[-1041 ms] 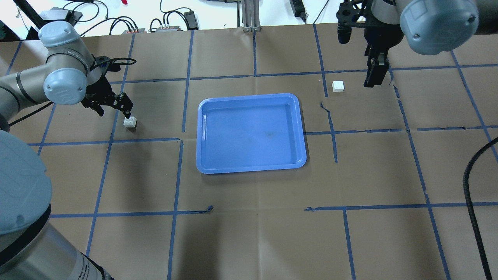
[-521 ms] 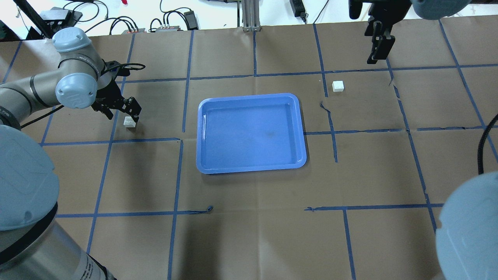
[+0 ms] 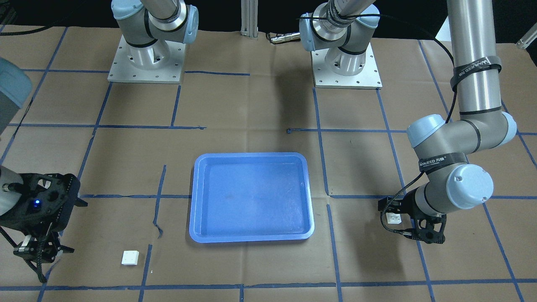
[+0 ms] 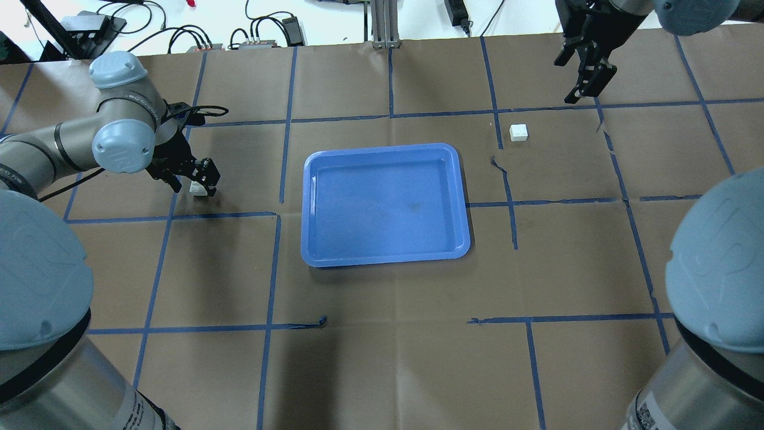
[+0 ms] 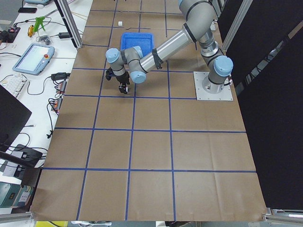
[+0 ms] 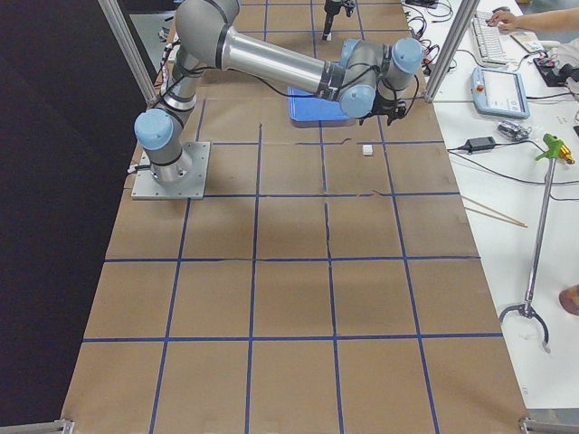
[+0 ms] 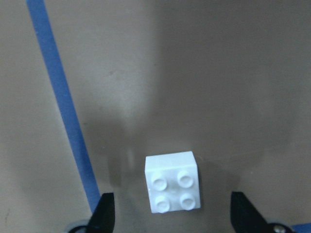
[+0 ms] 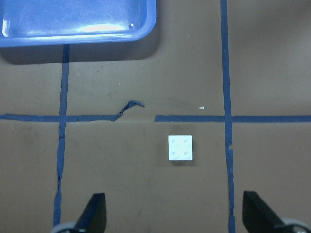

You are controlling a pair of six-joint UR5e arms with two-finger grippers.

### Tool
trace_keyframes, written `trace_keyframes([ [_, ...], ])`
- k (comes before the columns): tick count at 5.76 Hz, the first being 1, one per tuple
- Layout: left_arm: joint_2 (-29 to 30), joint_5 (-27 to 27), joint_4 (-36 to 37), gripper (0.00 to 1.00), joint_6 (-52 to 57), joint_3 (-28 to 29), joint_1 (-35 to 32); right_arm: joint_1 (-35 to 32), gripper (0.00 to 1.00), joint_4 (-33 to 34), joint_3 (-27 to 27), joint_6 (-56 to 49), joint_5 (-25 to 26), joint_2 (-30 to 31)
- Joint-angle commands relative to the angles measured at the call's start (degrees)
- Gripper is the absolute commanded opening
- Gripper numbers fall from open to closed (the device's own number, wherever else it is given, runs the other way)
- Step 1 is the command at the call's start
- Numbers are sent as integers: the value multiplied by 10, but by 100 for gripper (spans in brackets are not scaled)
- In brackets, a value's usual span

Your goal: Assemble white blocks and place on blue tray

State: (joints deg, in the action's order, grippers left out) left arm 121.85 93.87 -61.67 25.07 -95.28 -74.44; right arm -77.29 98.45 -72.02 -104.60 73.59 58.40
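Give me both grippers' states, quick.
Left gripper: open, straddling one white block, not gripping it.
Right gripper: open, empty; other white block lies free.

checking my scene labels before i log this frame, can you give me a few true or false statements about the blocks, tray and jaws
1. The blue tray holds nothing. True.
2. The two white blocks are stacked together. False: the left block and the right block lie apart, on opposite sides of the tray.
3. The left jaws are shut on the left block. False: they are open, with a gap on each side of it.
4. Both blocks sit studs up. True.
5. The right jaws are open and touch nothing. True.
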Motion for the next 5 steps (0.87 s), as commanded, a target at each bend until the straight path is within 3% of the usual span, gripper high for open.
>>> trace_keyframes([
  [1,0,1,5,65,4,-3,0,13,100,14,-37,-39,-76,-27],
  [2,0,1,6,41,4,5,0,14,100,92,-74,-46,-81,-36],
  [3,-5,1,9,40,3,11,0,14,100,148,-111,-47,-88,-41],
  [4,-7,0,15,25,3,11,0,14,100,163,-118,-46,-88,-48],
  [5,-10,0,16,16,4,12,0,14,100,166,-118,-47,-87,-66],
])
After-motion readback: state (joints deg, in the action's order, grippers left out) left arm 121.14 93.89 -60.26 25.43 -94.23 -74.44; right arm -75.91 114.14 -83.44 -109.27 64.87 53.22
